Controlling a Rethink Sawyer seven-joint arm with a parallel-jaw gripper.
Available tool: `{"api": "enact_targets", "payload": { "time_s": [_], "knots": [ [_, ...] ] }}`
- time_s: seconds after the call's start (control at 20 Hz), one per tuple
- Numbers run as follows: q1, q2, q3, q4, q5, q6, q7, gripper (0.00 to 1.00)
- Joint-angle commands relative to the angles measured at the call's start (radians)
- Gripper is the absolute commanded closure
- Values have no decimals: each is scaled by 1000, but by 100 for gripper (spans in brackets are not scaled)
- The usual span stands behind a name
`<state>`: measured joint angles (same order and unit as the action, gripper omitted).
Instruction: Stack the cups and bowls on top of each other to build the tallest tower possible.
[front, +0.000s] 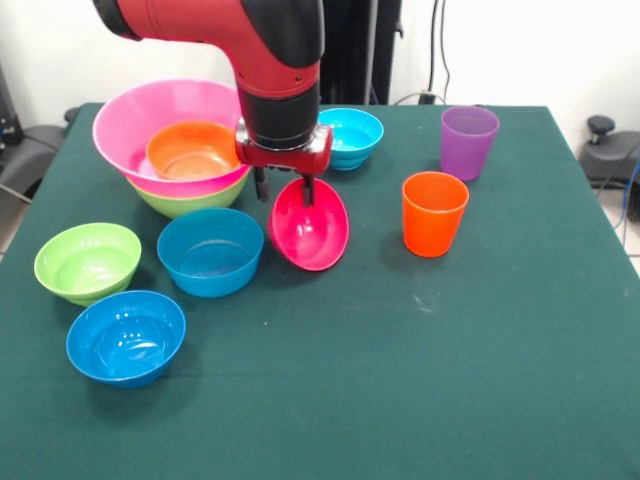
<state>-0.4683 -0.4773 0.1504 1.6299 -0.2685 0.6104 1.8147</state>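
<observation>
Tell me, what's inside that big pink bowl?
An orange bowl sits inside the pink bowl. The robot's arm covers the pink bowl's right rim only, and nothing else can be seen inside.

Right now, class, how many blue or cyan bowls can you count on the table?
3: a glossy blue plastic bowl nearest the camera at left, a teal-blue bowl just behind it, and a cyan bowl at the back, partly behind the arm. Others may be hidden.

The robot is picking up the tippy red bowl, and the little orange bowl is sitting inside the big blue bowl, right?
Not quite. The front view shows the small glossy orange plastic bowl sitting inside the huge round pink plastic bowl, not a blue one. And the open tool isn't gripping the rim of the tilted magenta-red plastic bowl.
</observation>
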Motion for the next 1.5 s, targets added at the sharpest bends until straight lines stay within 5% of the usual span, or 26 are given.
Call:
{"api": "enact_targets", "payload": {
  "time_s": [0.05,0.35,0.4,1.0,1.3,1.5],
  "knots": [
    [38,9,54,75,-43,-46,25,0],
    [38,14,65,66,-49,-48,2,0],
    [37,13,64,67,-45,-51,6,100],
    [212,-43,-93,41,-99,-257,182,100],
    [359,-279,-222,74,1,-6,228,100],
    [374,-364,-222,31,47,179,166,100]
  ]
}}
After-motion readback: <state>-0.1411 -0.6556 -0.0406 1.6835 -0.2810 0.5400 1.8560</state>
